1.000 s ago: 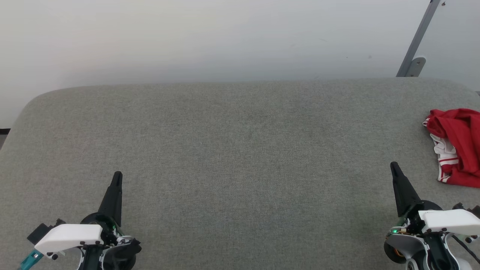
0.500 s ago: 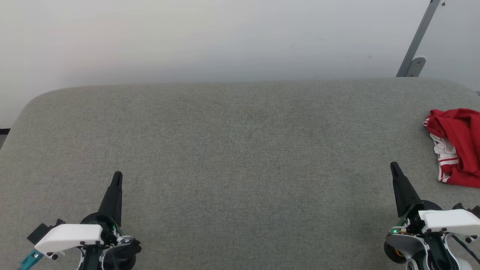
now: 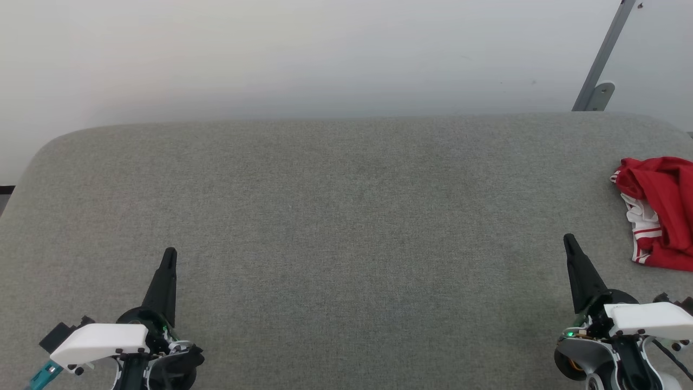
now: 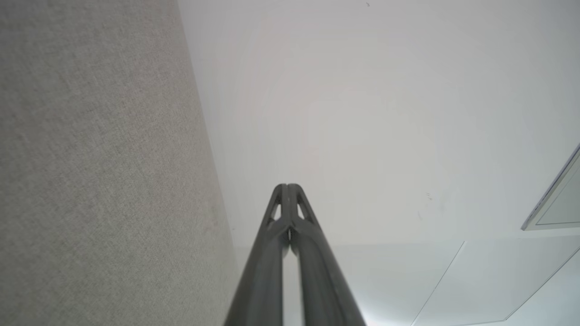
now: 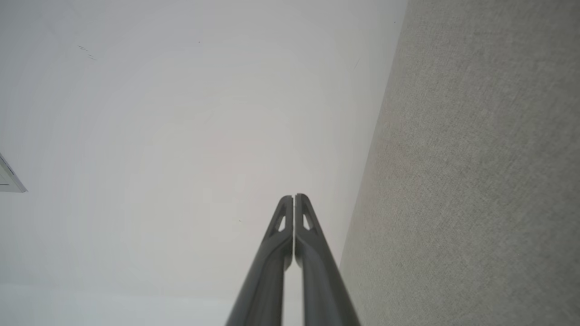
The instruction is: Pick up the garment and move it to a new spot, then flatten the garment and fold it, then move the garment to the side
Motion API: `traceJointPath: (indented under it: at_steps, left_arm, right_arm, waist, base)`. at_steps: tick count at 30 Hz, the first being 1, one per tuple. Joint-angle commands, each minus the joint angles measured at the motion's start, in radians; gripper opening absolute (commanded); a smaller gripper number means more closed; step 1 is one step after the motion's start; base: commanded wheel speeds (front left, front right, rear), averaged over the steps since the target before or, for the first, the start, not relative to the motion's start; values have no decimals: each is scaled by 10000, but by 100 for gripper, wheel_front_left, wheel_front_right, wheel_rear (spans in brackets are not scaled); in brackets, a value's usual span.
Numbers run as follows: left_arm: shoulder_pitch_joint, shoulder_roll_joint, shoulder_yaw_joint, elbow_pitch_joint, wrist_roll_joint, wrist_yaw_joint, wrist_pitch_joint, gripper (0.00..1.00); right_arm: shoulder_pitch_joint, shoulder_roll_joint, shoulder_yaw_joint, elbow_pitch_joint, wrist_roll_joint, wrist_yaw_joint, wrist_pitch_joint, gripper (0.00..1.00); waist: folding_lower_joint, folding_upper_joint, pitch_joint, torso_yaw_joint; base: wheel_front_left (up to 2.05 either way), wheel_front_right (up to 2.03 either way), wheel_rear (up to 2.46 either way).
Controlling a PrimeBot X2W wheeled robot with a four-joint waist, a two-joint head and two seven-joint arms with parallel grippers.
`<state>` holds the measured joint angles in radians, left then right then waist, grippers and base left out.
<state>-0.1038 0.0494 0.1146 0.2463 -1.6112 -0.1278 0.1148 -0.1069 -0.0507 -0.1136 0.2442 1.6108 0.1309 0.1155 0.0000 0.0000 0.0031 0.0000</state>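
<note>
The garment [image 3: 659, 208] is lying crumpled at the right edge of the grey tabletop [image 3: 346, 216]. The right tool [image 3: 568, 239] is sitting near the front edge, beside the garment but not touching it, fingers pressed together and empty. The left tool [image 3: 170, 253] is sitting toward the front-left corner, fingers likewise together, well apart from the garment.

grey felt table [image 3: 335, 216], white wall [image 3: 270, 54]

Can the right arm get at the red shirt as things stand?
Probably yes. The garment lies bunched at the right edge of the grey surface, just beyond the right gripper, and nothing stands between them. Its jaws are shut, so they would have to open first.
</note>
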Motion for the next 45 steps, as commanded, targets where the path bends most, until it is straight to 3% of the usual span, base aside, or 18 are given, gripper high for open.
traceJointPath:
  at_steps: [1,45]
  left_arm:
    - [-119,10,-9,2,-26,-53,27,0]
    - [-119,10,-9,1,-30,-54,23,0]
  right_arm:
    - [-42,16,-11,22,40,-3,10,0]
    - [-42,16,-9,20,41,-3,10,0]
  waist:
    - [0,0,0,0]
    - [0,0,0,0]
  base:
    - [0,0,0]
    - [0,0,0]
